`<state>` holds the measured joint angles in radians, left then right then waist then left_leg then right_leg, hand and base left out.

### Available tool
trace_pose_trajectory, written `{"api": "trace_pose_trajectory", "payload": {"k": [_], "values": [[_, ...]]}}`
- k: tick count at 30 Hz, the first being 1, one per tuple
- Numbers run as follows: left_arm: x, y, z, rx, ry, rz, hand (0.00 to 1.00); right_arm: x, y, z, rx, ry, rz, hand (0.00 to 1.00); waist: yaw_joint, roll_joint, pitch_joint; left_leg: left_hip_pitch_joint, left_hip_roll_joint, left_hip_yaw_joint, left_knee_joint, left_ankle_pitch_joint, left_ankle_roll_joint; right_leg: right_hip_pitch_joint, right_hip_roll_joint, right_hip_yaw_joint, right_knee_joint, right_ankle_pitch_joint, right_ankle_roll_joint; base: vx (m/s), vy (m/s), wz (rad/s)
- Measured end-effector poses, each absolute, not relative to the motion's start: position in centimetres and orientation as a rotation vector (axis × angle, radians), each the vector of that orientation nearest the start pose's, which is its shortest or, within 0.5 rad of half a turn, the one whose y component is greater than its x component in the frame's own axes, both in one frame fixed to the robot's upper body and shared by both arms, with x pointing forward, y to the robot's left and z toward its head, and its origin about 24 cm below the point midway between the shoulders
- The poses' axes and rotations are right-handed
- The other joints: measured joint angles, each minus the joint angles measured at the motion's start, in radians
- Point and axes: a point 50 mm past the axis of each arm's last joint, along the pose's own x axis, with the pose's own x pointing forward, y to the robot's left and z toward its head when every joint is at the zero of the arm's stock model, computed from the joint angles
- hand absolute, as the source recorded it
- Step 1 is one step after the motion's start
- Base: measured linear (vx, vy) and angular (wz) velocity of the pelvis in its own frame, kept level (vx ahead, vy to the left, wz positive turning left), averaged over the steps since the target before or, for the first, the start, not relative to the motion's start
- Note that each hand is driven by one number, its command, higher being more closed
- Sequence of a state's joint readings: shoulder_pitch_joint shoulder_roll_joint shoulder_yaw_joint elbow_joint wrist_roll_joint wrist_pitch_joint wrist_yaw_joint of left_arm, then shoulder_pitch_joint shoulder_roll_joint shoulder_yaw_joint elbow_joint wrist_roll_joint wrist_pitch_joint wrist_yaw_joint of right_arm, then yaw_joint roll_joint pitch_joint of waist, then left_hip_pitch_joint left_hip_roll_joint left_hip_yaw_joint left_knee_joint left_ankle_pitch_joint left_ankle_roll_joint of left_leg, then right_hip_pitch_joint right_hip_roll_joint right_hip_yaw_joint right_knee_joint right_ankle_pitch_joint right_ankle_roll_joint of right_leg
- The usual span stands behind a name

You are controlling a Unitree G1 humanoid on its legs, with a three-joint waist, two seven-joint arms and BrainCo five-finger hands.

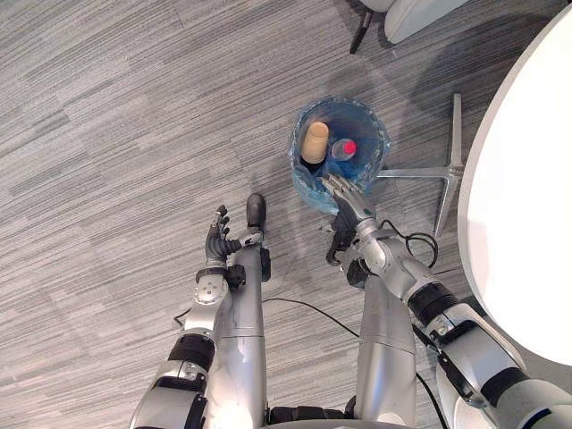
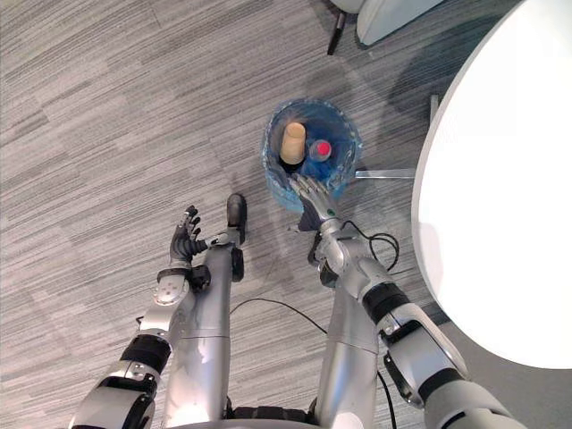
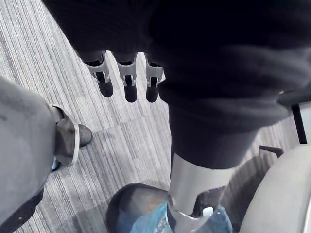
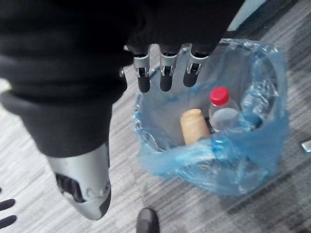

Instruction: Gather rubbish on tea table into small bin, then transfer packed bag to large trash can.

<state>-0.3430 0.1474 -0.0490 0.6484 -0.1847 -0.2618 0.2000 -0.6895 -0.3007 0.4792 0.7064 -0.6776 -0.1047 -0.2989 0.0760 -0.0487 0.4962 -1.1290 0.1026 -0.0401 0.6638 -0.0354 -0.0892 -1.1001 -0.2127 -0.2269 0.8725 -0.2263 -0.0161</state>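
Note:
A small bin lined with a blue plastic bag [image 1: 308, 188] stands on the floor beside the white tea table [image 1: 527, 197]. Inside it, a tan paper cup [image 1: 315, 141] stands beside a clear bottle with a red cap [image 1: 344, 148]; both also show in the right wrist view, the cup [image 4: 194, 127] next to the bottle [image 4: 219, 97]. My right hand [image 1: 346, 194] hovers at the bin's near rim with its fingers [image 4: 163, 77] straight and nothing in them, above the bag's edge [image 4: 218, 162]. My left hand [image 1: 217, 238] hangs open over the floor, left of the bin, holding nothing.
The table's metal base legs [image 1: 447, 170] spread on the floor just right of the bin. A dark chair leg [image 1: 361, 32] and a pale seat [image 1: 420, 13] stand beyond it. Grey striped carpet [image 1: 116, 134] lies open to the left.

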Motion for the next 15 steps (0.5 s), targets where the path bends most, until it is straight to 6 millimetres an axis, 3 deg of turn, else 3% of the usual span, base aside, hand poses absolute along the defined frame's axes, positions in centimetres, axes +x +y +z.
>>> {"api": "trace_pose_trajectory", "payload": {"k": [4, 9, 15], "values": [[31.3, 17.3, 1.6, 0.000, 0.045, 0.167, 0.00, 37.1, -12.6, 8.6, -1.225, -0.257, 0.121, 0.00, 0.022, 0.001, 0.000, -0.030, 0.000, -0.012, 0.001, -0.001, 0.003, -0.029, -0.001, -0.010, 0.011, -0.006, -0.002, -0.01, -0.036, 0.08], [31.5, 17.5, 2.2, -0.014, 0.013, 0.174, 0.00, 38.5, -13.9, 10.1, -1.231, -0.212, 0.025, 0.00, 0.026, 0.002, -0.001, -0.098, -0.015, -0.020, 0.019, 0.012, -0.001, -0.106, -0.018, -0.016, 0.068, -0.032, -0.009, -0.02, -0.047, 0.15], [32.0, 17.0, 3.0, -0.048, -0.021, 0.167, 0.00, 39.3, -15.6, 10.5, -1.248, -0.146, -0.039, 0.00, 0.048, 0.004, -0.002, -0.137, -0.016, -0.031, 0.039, 0.009, 0.002, -0.139, -0.025, -0.023, 0.089, -0.044, -0.009, -0.02, -0.009, 0.04]]}}
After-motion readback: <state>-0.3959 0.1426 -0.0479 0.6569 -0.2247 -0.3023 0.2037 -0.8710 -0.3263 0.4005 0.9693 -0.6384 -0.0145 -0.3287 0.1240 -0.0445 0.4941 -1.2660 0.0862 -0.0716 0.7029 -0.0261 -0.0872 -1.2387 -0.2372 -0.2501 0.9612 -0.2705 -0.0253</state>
